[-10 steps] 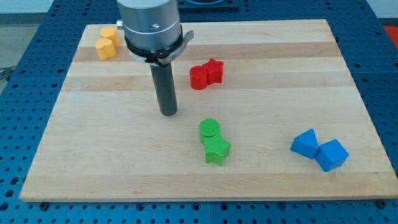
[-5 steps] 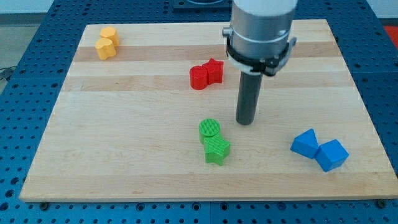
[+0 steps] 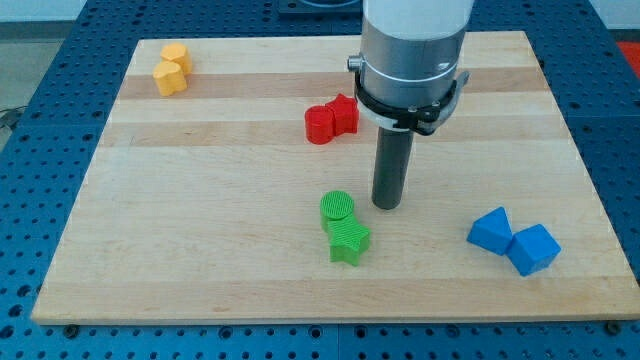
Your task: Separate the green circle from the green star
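Two green blocks sit touching just below the middle of the frame, on a pale wooden table (image 3: 200,200). The green circle (image 3: 338,208) is a short ridged cylinder with a flat round top. The green star (image 3: 349,241) presses against its lower right edge, its points showing clearly from above.

One robot arm (image 3: 414,55) comes down from the top of the frame, right of centre, as a wide grey cylinder with a black collar. A straight dark rod (image 3: 389,168) hangs upright beneath it. My tip (image 3: 386,205) rests on the table just to the right of the green circle, near it but apart, with a thin strip of bare wood between. This arm carries no jaws, so nothing is clenched or grasped.

Two red blocks (image 3: 331,119) touch each other above the green pair, beside the arm's left edge; the right one looks star-shaped, the left one rounded. Two orange blocks (image 3: 171,69) touch in the upper left corner, shapes hard to make out. Two blue blocks (image 3: 513,241) touch at the lower right, angular, exact shapes unclear. The arm's upper part is cut off by the frame's top edge.
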